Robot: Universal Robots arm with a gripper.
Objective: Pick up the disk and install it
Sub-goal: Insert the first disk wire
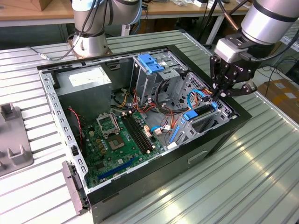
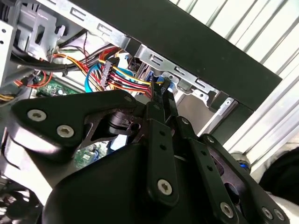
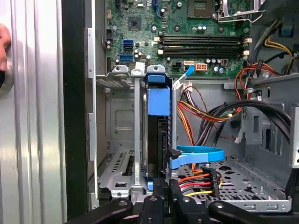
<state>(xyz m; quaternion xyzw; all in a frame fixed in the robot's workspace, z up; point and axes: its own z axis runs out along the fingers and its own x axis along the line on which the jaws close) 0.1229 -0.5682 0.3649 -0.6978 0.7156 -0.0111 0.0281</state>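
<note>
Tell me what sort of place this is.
Likely a robotics lab or assembly workbench: an open black desktop computer case lies on a ribbed metal table, with wooden benches and a grey robot arm base behind.

We are seeing a black computer case (image 1: 205, 154) sitting on a silver ribbed tabletop (image 1: 261, 177), its green motherboard (image 1: 121, 140) showing inside. The disk (image 3: 158, 135) is showing a dark body with bright blue rails, beside a blue flat cable (image 3: 198, 154) and red, yellow and orange wires (image 3: 198, 182). The gripper (image 1: 223, 91) is showing black against the arm's silver-grey.
</note>
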